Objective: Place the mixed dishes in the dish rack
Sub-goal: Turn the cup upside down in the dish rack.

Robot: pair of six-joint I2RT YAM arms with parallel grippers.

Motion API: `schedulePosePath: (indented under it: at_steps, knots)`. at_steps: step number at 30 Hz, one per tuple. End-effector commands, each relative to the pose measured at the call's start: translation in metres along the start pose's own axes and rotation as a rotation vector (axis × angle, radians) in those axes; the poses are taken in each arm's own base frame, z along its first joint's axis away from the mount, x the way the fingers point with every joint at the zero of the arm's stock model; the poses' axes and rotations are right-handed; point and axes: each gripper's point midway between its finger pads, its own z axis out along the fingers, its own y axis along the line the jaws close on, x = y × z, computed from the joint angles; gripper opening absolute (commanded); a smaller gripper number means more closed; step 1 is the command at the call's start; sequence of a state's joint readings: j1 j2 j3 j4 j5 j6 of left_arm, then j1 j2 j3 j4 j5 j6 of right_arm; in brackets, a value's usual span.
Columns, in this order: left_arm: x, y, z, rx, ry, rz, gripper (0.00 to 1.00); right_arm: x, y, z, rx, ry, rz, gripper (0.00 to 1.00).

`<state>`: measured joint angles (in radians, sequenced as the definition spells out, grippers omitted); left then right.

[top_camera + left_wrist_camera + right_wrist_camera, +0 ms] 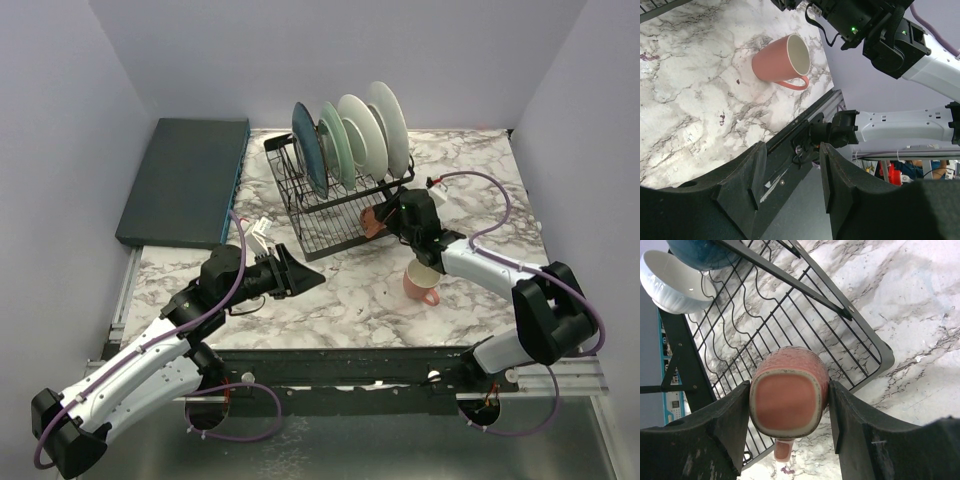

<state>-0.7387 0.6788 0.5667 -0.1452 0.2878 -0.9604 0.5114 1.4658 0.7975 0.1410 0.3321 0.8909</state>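
The right gripper clamps a salmon mug mouth-down over the dish rack base, likely for draining, while the left gripper gapes empty.

Pink mug on marble table

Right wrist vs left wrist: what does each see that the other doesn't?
Right wrist only: the right gripper shut on the held mug, base toward the camera, with the dish rack wire grid behind it; a white bowl and a dark blue bowl at upper left.
Left wrist only: the left gripper open and empty, the loose mug on the marble table, and the right arm beyond it.
Both: the marble table.
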Motion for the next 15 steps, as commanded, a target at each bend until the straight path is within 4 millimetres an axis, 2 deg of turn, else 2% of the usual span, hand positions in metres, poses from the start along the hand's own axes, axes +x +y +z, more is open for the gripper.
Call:
schedulePosePath:
  at_steps: [1,15]
  knots:
    - [-0.006,-0.016,-0.006,0.048,-0.005,0.021,0.52,0.001,-0.013,0.005,0.074,-0.023,0.018,0.25]
    - [-0.002,-0.018,-0.007,0.058,0.01,0.013,0.52,-0.014,-0.021,0.012,0.157,-0.103,0.048,0.24]
